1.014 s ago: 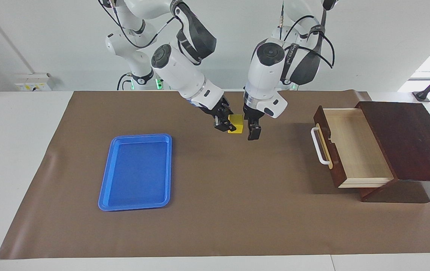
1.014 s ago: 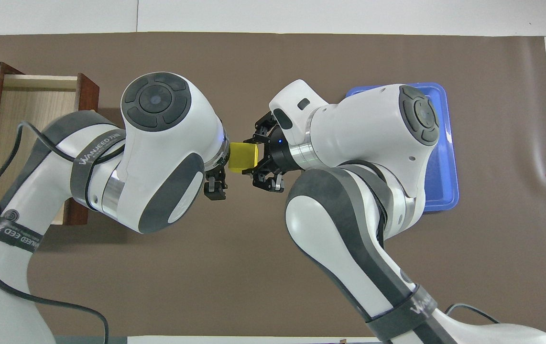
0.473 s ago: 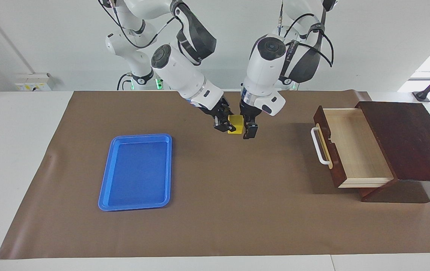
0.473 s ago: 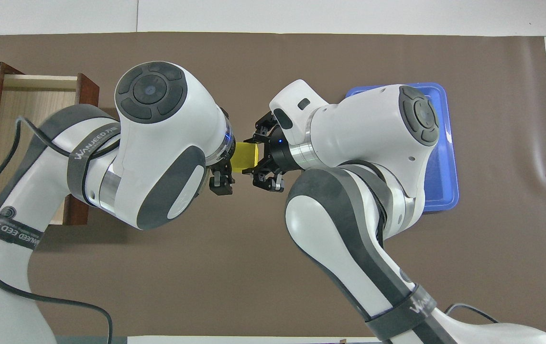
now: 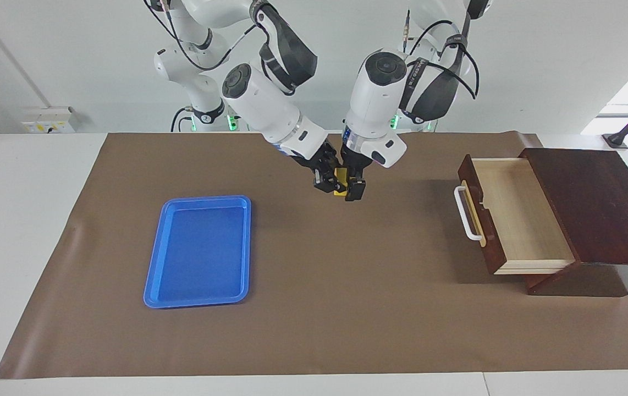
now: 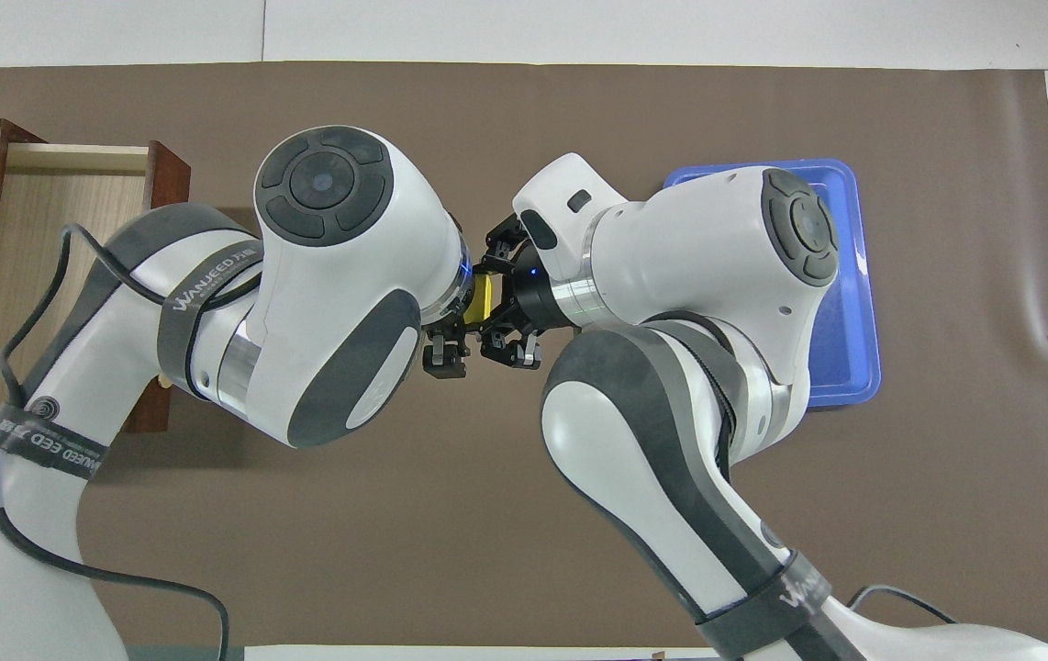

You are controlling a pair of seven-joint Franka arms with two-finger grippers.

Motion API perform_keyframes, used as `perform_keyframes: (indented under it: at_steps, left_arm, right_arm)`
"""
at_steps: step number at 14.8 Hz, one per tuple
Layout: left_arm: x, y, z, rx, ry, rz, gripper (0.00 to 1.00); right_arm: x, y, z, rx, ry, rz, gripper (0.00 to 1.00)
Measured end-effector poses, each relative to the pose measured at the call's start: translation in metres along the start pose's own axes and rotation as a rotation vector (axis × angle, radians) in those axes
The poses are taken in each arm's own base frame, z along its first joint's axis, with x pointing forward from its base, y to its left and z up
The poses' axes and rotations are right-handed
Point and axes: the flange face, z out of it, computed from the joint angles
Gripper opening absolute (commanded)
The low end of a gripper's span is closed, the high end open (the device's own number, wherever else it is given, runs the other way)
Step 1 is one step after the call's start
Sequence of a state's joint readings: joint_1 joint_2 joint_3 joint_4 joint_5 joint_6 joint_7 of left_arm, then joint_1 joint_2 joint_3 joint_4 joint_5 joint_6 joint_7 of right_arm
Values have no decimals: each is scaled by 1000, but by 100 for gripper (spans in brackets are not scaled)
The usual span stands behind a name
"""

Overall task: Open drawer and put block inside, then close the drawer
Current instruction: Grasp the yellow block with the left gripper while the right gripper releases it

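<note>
Brown mat, white wall, and you're mid-handover above the middle of the table. Your right gripper (image 5: 329,181) is clenched on the block (image 5: 340,181), held in the air. Your left gripper (image 5: 353,182) has closed in from a second ago; its jaws now straddle the block, whether gripping yet I cannot tell. Next: left clamps, right releases, then across to the open drawer (image 5: 517,212).

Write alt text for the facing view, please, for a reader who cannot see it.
Two robot grippers, the right gripper and the left gripper, meet around a yellow block above a brown mat. An open wooden drawer and a blue tray sit at the mat's two ends.
</note>
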State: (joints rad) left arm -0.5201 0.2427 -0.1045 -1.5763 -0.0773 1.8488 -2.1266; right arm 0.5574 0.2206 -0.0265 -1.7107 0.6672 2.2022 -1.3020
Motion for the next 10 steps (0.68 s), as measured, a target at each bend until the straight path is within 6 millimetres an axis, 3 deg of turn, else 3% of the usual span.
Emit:
perform_keyframes:
  at_steps: [2, 8, 9, 10]
  left_arm:
    - [2, 2, 2, 2, 4, 4, 0]
    - [1, 2, 3, 4, 4, 11, 0]
    - [1, 2, 3, 4, 4, 11, 0]
    - [1, 2, 3, 4, 4, 11, 0]
  right_arm:
    - [3, -1, 0, 1, 3, 2, 0]
    - [2, -1, 0, 1, 1, 2, 0]
    - [2, -1, 0, 1, 1, 3, 18]
    - [2, -1, 0, 1, 1, 3, 99]
